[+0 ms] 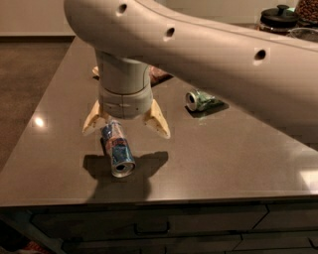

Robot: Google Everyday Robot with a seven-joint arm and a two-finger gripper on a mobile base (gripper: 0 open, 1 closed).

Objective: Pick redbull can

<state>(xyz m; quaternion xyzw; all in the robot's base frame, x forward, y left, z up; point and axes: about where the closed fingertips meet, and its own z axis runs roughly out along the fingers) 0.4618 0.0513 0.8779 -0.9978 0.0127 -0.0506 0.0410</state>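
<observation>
A glossy dark grey-brown countertop (238, 154) fills the view, with 1 small glint of light (38, 121) near its left edge. Below its front edge runs a dark drawer front (208, 221) with a handle (151, 230). Brown floor (25, 74) lies to the left, meeting a pale wall (30, 15) at the top. A dark-lidded jar (277, 19) stands far right. The gripper (126, 124) hangs over the counter's front left.
</observation>
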